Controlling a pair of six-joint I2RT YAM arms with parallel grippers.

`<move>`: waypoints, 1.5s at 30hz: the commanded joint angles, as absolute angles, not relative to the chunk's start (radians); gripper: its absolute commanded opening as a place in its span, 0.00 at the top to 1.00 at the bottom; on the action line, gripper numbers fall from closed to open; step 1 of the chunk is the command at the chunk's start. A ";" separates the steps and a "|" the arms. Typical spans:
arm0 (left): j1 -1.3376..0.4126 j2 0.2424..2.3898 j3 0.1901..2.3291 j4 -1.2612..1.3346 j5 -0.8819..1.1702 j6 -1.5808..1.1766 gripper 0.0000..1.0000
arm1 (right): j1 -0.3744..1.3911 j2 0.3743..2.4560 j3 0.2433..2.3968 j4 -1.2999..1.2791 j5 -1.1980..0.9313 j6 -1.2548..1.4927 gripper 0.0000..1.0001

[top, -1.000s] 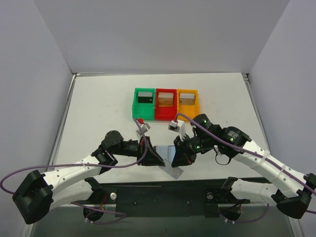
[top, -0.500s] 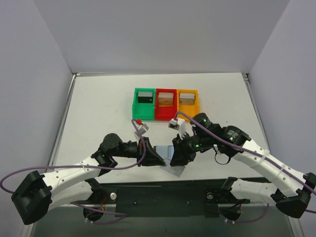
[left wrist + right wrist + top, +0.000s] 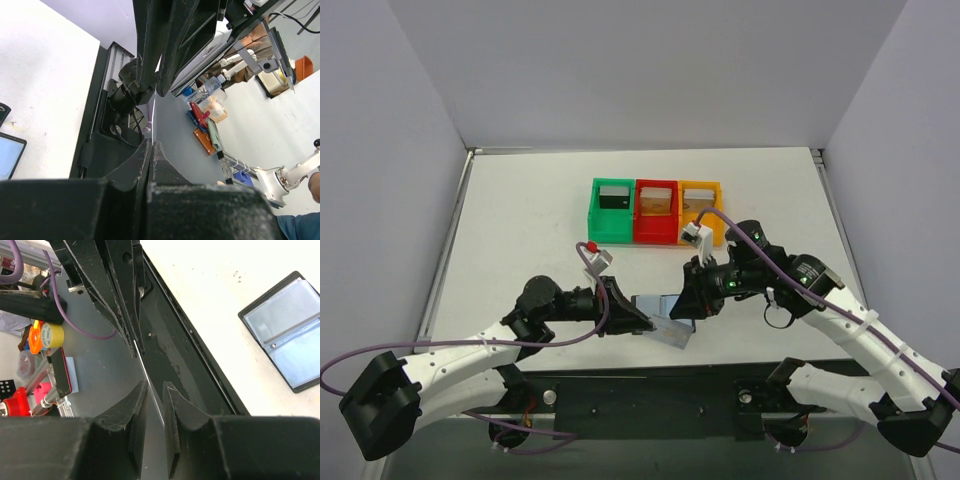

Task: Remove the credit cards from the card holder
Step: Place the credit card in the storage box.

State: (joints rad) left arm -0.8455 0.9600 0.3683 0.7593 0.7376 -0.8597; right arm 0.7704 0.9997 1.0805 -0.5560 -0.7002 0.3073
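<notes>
The card holder (image 3: 653, 303) lies open on the table between the two arms, its clear sleeves facing up (image 3: 285, 332); a corner of it shows in the left wrist view (image 3: 9, 152). My left gripper (image 3: 642, 322) is shut on a grey credit card (image 3: 672, 336), held above the table's near edge. In the left wrist view the jaws (image 3: 151, 142) pinch the card, seen edge-on. My right gripper (image 3: 682, 312) faces it from the right. Its jaws (image 3: 155, 384) stand narrowly apart with the card's thin edge (image 3: 145, 367) running between them.
Green (image 3: 613, 210), red (image 3: 656, 210) and orange (image 3: 700, 208) bins stand in a row at the back, each with something in it. The black rail along the near edge (image 3: 650, 390) lies just below the grippers. Grey walls close in both sides.
My left jaws have closed on the card. My right jaws, shut on it a second ago, have parted, and the right wrist has swung up and to the right.
</notes>
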 commanded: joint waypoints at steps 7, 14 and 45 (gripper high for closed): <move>-0.851 0.943 0.376 0.848 0.700 -0.856 1.00 | 0.762 0.993 1.055 -0.523 -0.781 0.318 0.77; -0.850 0.939 0.379 0.851 0.693 -0.854 1.00 | 0.762 0.985 1.046 -0.525 -0.781 0.316 0.82; -0.643 0.514 0.313 0.359 0.365 -0.851 0.49 | 0.635 1.209 1.363 -0.690 -0.465 0.238 1.00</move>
